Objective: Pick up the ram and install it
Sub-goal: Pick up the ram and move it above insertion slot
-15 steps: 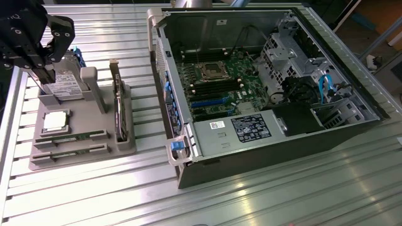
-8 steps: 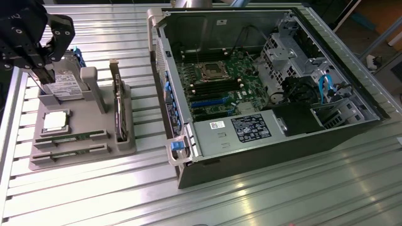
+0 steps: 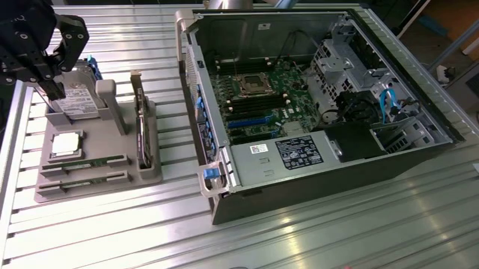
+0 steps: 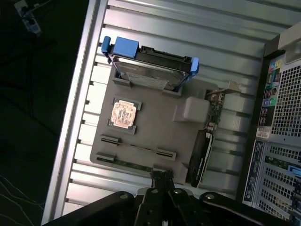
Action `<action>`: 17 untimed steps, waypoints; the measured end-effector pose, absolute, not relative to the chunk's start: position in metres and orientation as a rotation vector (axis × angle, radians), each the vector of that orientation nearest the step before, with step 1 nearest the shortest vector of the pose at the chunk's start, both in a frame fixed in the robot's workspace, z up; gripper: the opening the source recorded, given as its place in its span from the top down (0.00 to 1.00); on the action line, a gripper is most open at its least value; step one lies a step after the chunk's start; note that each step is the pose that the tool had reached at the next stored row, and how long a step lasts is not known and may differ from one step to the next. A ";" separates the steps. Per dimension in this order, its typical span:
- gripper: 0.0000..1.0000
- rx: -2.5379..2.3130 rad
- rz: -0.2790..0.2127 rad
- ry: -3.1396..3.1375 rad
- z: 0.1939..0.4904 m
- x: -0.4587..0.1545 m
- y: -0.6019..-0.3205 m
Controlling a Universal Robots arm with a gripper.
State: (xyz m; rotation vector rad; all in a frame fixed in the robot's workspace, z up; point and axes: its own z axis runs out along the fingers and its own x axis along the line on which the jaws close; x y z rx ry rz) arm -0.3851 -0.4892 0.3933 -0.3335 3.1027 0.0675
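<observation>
Two ram sticks lie edge-up in slots at the near end of a grey holder tray point(image 3: 97, 188): one ram stick point(image 3: 78, 163) and a second point(image 3: 82, 179) just in front of it. In the wrist view they show as thin strips, one ram stick point(image 4: 136, 147) and the other point(image 4: 129, 163). My black gripper point(image 3: 51, 94) hangs shut with nothing in it over the tray's far left end, beside the hard drive point(image 3: 75, 95). Its closed fingertips point(image 4: 162, 178) sit at the tray's edge in the wrist view. The open computer case point(image 3: 314, 101) lies at the exterior view's right, with its motherboard point(image 3: 262, 106) exposed.
The tray also carries a silver processor chip point(image 3: 66, 143) and a dark expansion card point(image 3: 142, 131) standing on edge. The hard drive point(image 4: 148, 70) has blue brackets. The case's wall point(image 3: 196, 112) rises between tray and motherboard. A ribbed metal table point(image 3: 299, 235) lies under everything.
</observation>
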 end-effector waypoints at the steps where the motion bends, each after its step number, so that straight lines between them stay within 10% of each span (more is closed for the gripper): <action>1: 0.89 -0.354 0.068 3.101 0.393 -0.385 -0.489; 17: 0.89 -0.569 0.070 3.072 0.393 -0.385 -0.489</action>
